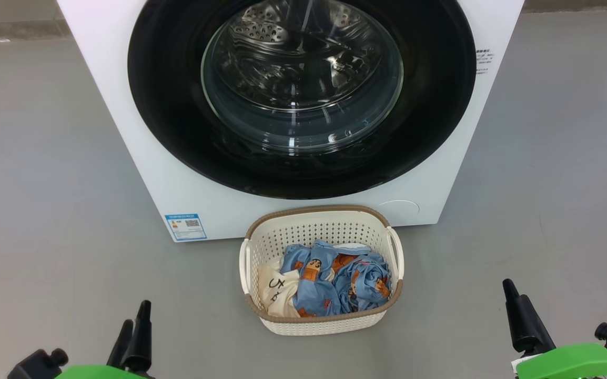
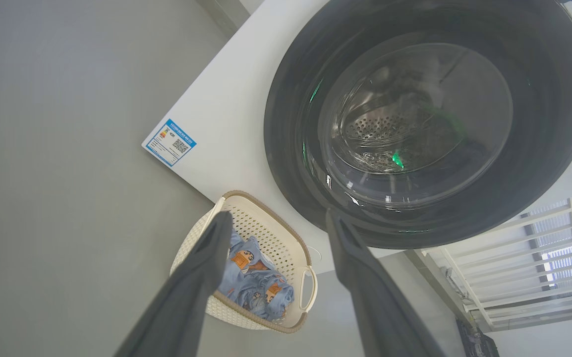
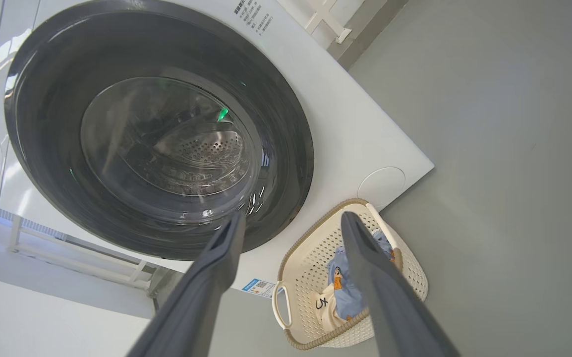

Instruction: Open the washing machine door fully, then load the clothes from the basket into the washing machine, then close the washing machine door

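The white washing machine (image 1: 140,158) stands ahead with its black-rimmed door (image 1: 172,121) shut flat against the front; the steel drum shows through the glass bowl. On the floor just before it sits the cream basket (image 1: 320,322), holding blue printed clothes (image 1: 335,287) and a cream piece with black marks. My left gripper (image 1: 136,313) hangs low at the left, well short of the basket, and the left wrist view shows it (image 2: 278,214) open and empty. My right gripper (image 1: 511,295) is low at the right, also open and empty (image 3: 293,217).
Grey floor (image 1: 46,210) spreads on both sides of the machine and basket. A blue label (image 1: 185,226) marks the machine's lower left corner and a round cap (image 1: 398,208) its lower right. White railings (image 2: 524,248) stand beside the machine.
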Motion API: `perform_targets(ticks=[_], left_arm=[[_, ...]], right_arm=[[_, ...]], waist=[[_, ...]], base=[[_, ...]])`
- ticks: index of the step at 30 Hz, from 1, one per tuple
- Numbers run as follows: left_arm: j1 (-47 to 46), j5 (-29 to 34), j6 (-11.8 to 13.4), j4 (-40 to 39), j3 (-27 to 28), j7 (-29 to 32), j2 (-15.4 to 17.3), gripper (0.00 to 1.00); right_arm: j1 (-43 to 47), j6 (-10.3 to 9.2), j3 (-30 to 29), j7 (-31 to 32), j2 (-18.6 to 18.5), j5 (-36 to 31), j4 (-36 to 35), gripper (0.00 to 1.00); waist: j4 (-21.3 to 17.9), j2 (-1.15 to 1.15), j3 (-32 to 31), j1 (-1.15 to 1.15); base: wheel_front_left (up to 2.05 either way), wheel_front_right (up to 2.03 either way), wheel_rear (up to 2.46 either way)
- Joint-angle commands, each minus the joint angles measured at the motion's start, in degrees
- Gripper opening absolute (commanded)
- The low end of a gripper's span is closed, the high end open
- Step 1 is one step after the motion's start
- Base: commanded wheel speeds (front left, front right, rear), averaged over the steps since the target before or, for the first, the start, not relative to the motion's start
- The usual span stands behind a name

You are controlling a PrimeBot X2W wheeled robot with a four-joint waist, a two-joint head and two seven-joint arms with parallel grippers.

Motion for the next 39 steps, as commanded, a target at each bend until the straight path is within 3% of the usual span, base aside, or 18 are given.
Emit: perform_targets(ticks=[1, 39], left_arm=[[-2.8, 3.0, -0.1, -1.8, 0.8, -0.9, 1.3, 1.0], [-3.6, 28.3, -0.1, -2.6, -1.9, -7.3, 2.7, 1.0]], right_arm=[[-2.3, 0.05, 1.0, -1.0, -0.8, -2.4, -1.8, 1.0], [-2.0, 0.07, -0.1, -7.3, -1.7, -26.4, -2.9, 1.0]], waist=[[0.0, 0.0, 0.0, 0.0], [-0.6, 0.0, 0.5, 0.0]], base=[[0.0, 0.0, 0.0], [0.0, 0.0, 0.0]])
